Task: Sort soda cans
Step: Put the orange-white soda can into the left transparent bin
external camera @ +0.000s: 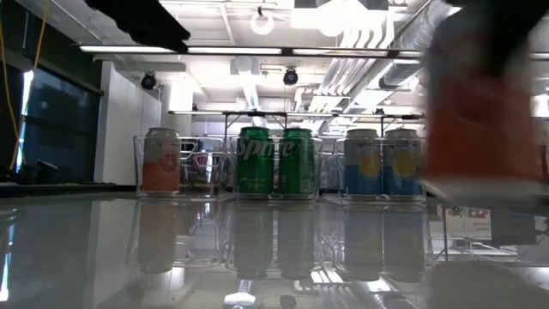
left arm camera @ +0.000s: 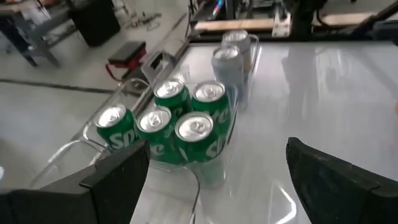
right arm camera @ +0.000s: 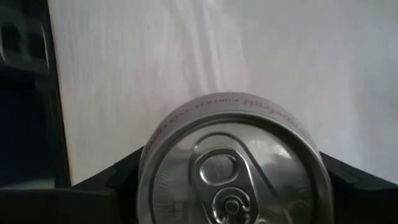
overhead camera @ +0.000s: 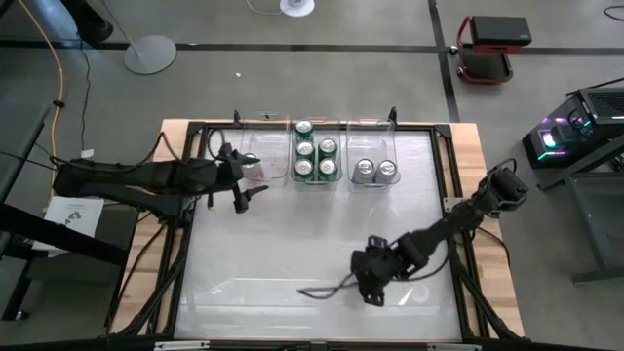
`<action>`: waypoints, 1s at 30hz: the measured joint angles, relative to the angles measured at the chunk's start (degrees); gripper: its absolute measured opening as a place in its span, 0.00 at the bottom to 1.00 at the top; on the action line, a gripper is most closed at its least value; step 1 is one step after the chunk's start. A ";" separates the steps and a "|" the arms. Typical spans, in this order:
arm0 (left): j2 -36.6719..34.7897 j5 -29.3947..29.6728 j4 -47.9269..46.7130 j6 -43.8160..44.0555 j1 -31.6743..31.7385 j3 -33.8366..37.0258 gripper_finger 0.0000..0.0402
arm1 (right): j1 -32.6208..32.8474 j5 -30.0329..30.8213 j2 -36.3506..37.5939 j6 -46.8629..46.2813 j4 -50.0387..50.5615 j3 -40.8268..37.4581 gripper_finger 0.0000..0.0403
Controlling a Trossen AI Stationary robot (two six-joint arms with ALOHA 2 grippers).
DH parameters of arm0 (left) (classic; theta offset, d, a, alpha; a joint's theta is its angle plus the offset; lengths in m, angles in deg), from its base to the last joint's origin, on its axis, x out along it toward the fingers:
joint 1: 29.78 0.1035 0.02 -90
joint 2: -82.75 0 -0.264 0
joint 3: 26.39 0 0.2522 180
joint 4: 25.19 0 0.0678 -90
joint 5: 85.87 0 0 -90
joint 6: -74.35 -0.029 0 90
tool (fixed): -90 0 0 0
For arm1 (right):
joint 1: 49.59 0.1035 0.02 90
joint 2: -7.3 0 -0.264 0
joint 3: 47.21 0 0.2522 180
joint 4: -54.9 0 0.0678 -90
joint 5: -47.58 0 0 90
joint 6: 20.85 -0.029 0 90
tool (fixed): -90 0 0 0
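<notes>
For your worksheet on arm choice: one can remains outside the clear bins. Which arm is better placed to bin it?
Right. The right gripper is shut on the silver-topped metal can; the left gripper is open and empty beside the clear plastic bins.

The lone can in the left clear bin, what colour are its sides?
Orange-pink lower down, pale above; the low view shows this can best.

1. Glossy white surface (overhead camera: 292,253) with a pale wooden border.
2. Three clear plastic bins in a row at the far edge: left (overhead camera: 261,156), middle (overhead camera: 317,180), right (overhead camera: 375,136).
3. Red-framed step stool (overhead camera: 486,49) on the grey floor beyond.
4. Round grey stand base (overhead camera: 150,55) on the floor.
</notes>
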 joint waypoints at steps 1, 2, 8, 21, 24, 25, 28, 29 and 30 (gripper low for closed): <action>-0.76 0.83 -0.20 0.04 -0.74 0.00 0.88 | -0.96 1.52 0.10 1.47 0.03 1.24 0.69; -1.48 1.54 -0.49 0.17 -1.46 0.00 0.88 | -2.02 2.76 0.13 3.08 -0.07 2.57 0.69; -4.09 2.54 -1.53 2.41 -4.78 -0.02 0.88 | -11.49 8.55 0.13 17.18 -0.36 13.90 0.69; -5.58 10.77 -8.42 11.33 -7.78 -0.04 0.88 | -37.79 1.80 -20.58 47.10 11.75 52.81 0.69; -6.03 12.97 -8.87 13.01 -8.66 -0.04 0.88 | -41.38 -0.11 -26.51 50.07 14.31 60.82 0.69; -6.26 14.13 -9.16 13.13 -8.91 -0.04 0.88 | -42.30 -1.79 -28.25 50.49 14.07 63.04 0.69; -6.87 18.13 -10.63 14.05 -9.22 -0.04 0.88 | -44.35 -7.00 -32.22 51.98 11.45 65.62 0.69; -7.12 19.41 -11.60 14.77 -9.22 -0.04 0.88 | -44.97 -8.61 -32.49 52.49 9.29 64.33 0.69; -7.43 20.44 -12.74 15.32 -9.19 -0.04 0.88 | -45.58 -10.04 -33.10 52.68 8.21 63.50 0.69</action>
